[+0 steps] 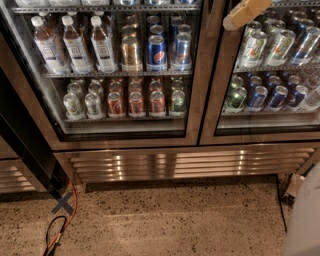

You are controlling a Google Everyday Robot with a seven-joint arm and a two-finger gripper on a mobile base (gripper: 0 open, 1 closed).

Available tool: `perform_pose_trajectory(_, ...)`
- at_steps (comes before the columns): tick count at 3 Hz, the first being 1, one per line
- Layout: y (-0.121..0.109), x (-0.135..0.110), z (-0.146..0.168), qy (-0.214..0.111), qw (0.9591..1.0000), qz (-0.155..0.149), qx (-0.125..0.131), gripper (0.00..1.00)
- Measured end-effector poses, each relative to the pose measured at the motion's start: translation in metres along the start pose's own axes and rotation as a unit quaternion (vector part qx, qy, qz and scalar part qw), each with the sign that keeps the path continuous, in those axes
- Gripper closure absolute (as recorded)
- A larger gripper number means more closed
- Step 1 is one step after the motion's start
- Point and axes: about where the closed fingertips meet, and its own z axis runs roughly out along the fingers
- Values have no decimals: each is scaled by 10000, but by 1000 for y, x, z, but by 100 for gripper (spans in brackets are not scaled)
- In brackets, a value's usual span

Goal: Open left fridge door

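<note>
The left fridge door [196, 100] is the wide glass door with a bronze-steel frame, filling the left and middle of the camera view. Behind its glass stand bottles [75, 42] and cans [156, 50] on two shelves. It lies flush with the door beside it. My gripper [247, 12] shows as a tan tip at the top right. It hangs in front of the upright frame strip where the two doors meet, just right of the left door's right edge.
The right glass door [272, 75] fronts cans and some bottles. A ribbed steel grille [190, 162] runs below both doors. A black panel [25, 135] slants down the left side. An orange cable [72, 210] and a blue tape cross [64, 202] lie on the speckled floor. A pale robot part [305, 220] fills the lower right corner.
</note>
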Motion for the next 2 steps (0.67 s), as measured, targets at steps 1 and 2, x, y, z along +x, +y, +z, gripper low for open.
perform_pose_trajectory(1, 4, -8, 15, 133, 9994, -180, -277, 0)
perform_pose_trajectory(2, 6, -7, 17, 150, 9991, -185, -350, 0)
